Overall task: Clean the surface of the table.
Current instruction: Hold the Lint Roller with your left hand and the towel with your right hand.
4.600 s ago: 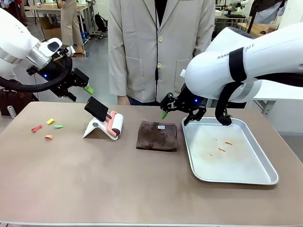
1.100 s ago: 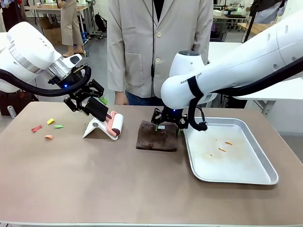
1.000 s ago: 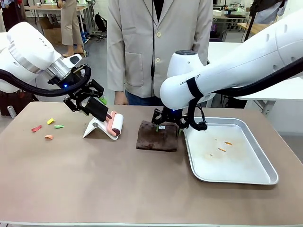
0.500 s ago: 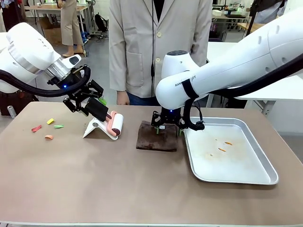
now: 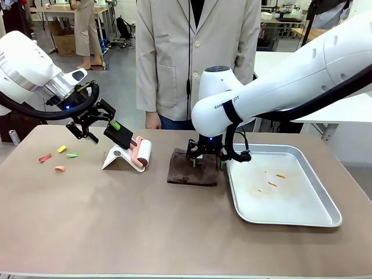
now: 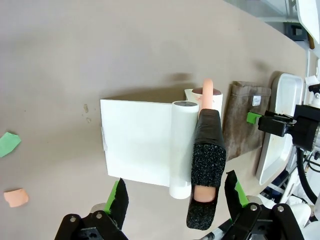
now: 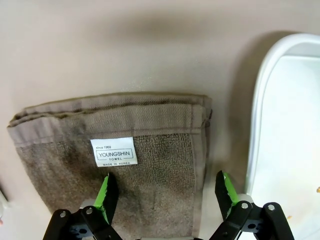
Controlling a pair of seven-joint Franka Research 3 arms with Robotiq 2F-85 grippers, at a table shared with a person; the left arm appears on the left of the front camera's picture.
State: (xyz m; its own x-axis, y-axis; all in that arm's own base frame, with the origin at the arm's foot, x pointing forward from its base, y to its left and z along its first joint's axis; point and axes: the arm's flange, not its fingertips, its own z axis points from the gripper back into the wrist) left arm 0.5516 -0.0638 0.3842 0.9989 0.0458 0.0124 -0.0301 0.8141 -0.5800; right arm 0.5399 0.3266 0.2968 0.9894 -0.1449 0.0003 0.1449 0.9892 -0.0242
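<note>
- While both arms hung over the desk [image 5: 145,226], neither held a tool. The step in hand was judged to be the approach to a grasp on each side.
- Jaws of the left end effector [image 5: 96,129] stood wide apart at the black grip [image 5: 119,133] of the lint roller [image 5: 141,152], which leaned on its white stand [image 5: 116,158].
- Seen from the left wrist, the black grip [image 6: 205,160] lay between the green pads [image 6: 113,196], nearer one than the other and apparently touching neither.
- Jaws of the right end effector [image 5: 206,156] were likewise apart, low over the folded brown towel [image 5: 193,170]. Its fingertips [image 7: 105,194] straddled the labelled end just beside the tray [image 5: 325,218]. Contact with the cloth could not be settled.
- The desk's brownish top spanned the front view. Coloured paper scraps [image 5: 72,155] lay loose near its left end, well apart from the brown towel.
- Next move, as judged: the left jaws needed to centre on the black grip and close. The right jaws needed to press down and pinch the brown towel, clear of the tray rim, before any wiping.
</note>
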